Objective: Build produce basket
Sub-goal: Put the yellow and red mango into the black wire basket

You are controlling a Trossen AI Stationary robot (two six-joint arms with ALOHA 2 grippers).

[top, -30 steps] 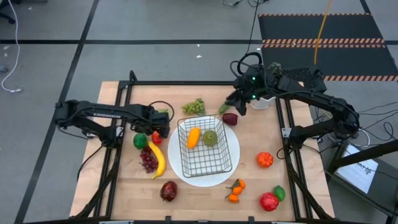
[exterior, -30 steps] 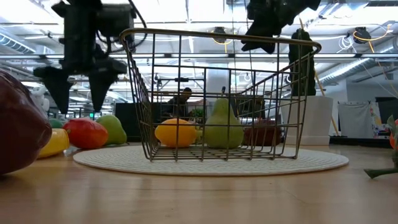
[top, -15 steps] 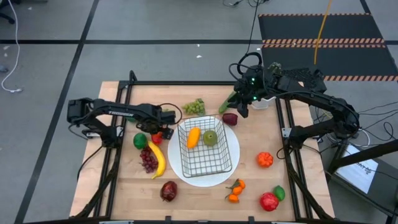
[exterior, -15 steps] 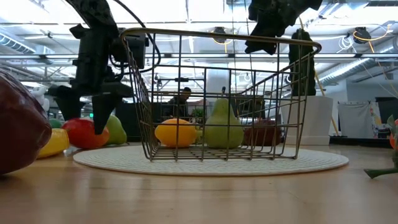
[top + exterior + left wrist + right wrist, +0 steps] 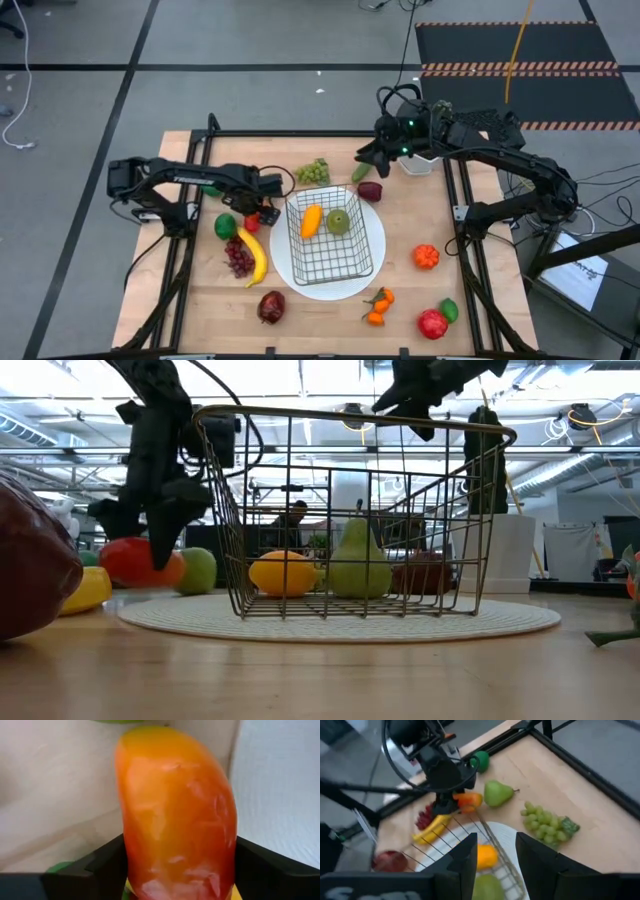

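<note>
The wire basket (image 5: 330,238) stands on a round white plate (image 5: 372,272) at the table's middle. It holds an orange pepper (image 5: 311,220) and a green pear (image 5: 339,221). My left gripper (image 5: 254,213) is just left of the basket, shut on a red-orange fruit (image 5: 140,563), which also shows in the right wrist view (image 5: 468,800). My right gripper (image 5: 372,152) is open and empty, high over the far right, above a green cucumber (image 5: 358,173) and a dark red apple (image 5: 370,190). My left gripper pinches the red-orange fruit by its two long sides (image 5: 131,870) between its two fingers (image 5: 92,870). The fingers come from above, pointing down, and lie across the fruit. The fruit sits low beside the plate's left rim; whether it is clear of the table I cannot tell.
Green grapes (image 5: 312,172) lie behind the plate; a lime (image 5: 225,226), a banana (image 5: 254,258), purple grapes (image 5: 238,258) and a dark apple (image 5: 271,306) lie left of the plate. A tomato (image 5: 426,257), tangerines (image 5: 378,305) and a red apple (image 5: 432,323) lie to the right. A white cactus pot (image 5: 420,162) stands at the far right.
My left gripper has come down over the red-orange fruit and shut on it; the fruit has shifted a little toward the basket. My right gripper has moved toward the table's far edge, away from the dark red apple.
</note>
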